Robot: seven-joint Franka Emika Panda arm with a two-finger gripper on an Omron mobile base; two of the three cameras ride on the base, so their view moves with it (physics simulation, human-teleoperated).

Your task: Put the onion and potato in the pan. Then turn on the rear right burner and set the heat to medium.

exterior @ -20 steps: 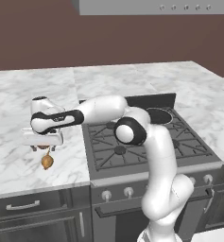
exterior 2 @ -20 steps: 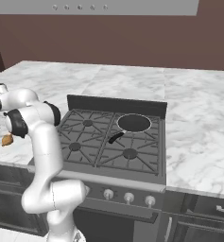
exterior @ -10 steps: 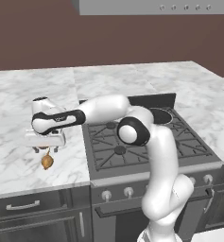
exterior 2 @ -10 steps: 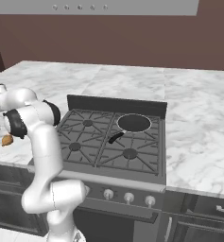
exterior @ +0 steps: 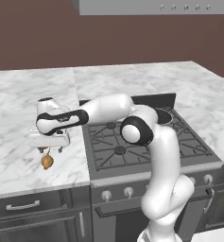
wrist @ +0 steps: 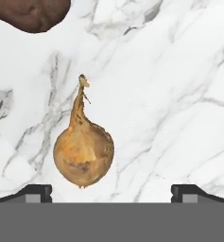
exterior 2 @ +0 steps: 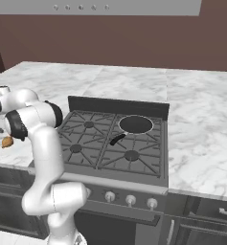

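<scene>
The onion is lying on the white marble counter, a golden-tan bulb with brown blotches near its base and a thin, twisted stem tip pointing away from the hand camera. From the left base view it is sitting left of the stove, close to the counter's front edge. The potato is resting beyond the onion's stem tip, apart from it, a dark reddish-brown rounded lump cut off by the picture's edge. The pan is sitting on the rear right burner, a round dark skillet with a pale rim, its short black handle angling toward the stove's middle.
</scene>
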